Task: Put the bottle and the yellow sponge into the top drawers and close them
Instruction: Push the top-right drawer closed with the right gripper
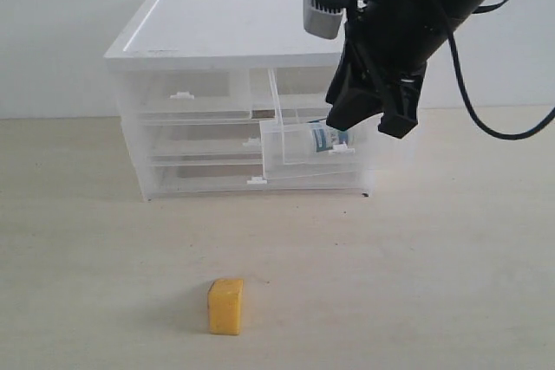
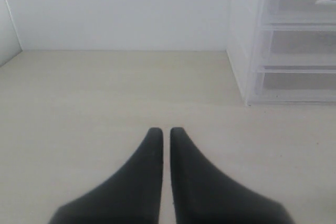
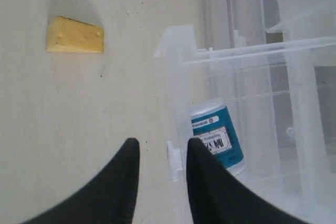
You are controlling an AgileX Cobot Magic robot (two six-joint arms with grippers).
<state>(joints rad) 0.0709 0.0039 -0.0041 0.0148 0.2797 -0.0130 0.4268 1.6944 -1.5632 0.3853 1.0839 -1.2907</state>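
Right wrist view showed the bottle (image 3: 218,137) already lying in the pulled-out top drawer (image 3: 178,56), just below the right claw (image 3: 161,145), which hung with jaws parted and nothing in them. So maybe a quarter done: that drawer wasn't shut yet, and the yellow sponge (image 3: 75,35) sat on the table (image 3: 79,129), well away from that claw. The left claw (image 2: 166,132) was clenched on nothing.

White plastic pill bottle (image 1: 328,139) in, orange-yellow foam sponge (image 1: 226,306) still out!
The teal-labelled bottle lies inside the pulled-out right clear plastic top drawer (image 1: 282,140); the left top drawer (image 1: 182,93) sits shut; the sponge stands alone on the surface (image 1: 416,283), well apart.
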